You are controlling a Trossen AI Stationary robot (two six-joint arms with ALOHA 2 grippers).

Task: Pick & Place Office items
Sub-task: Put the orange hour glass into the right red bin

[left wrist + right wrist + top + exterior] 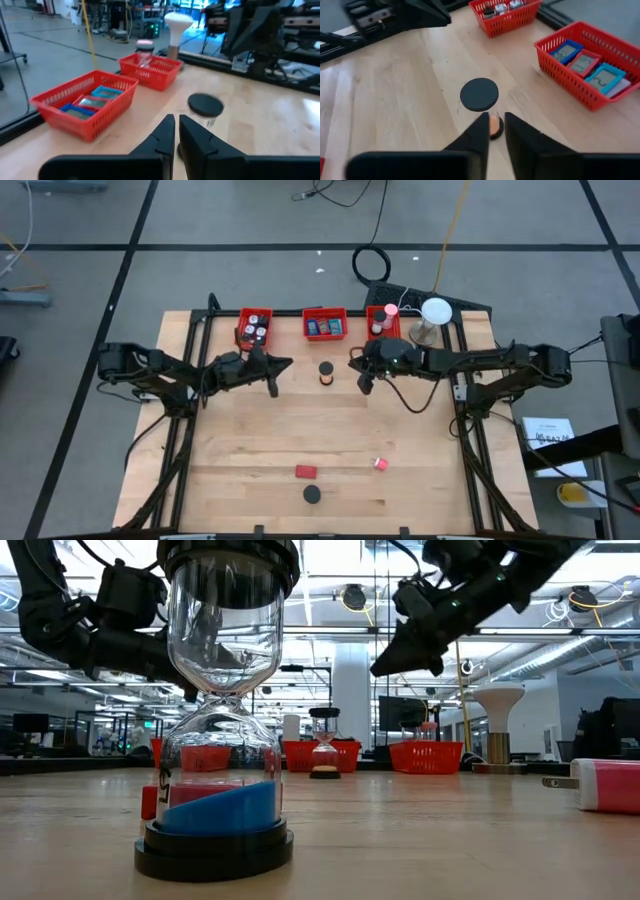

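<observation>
A small hourglass with black caps and orange sand (326,373) (324,755) stands upright on the table between my two grippers. My left gripper (273,388) (176,120) hangs above the table to its left, shut, touching nothing. My right gripper (364,385) (495,119) hovers to its right, fingers a little apart, with the hourglass (480,95) just beyond the tips. Near the table's near edge stand a larger blue-sand hourglass (313,495) (215,740), a red block (306,471) and a pink and white piece (381,464) (610,785).
Three red bins line the far edge: the left bin (255,327) holds black and white bits, the middle bin (325,324) (590,75) blue and red flat pieces, the right bin (383,320) (150,70) a pink-capped item. A white lamp (435,312) stands beside the right bin. Bare wood lies mid-table.
</observation>
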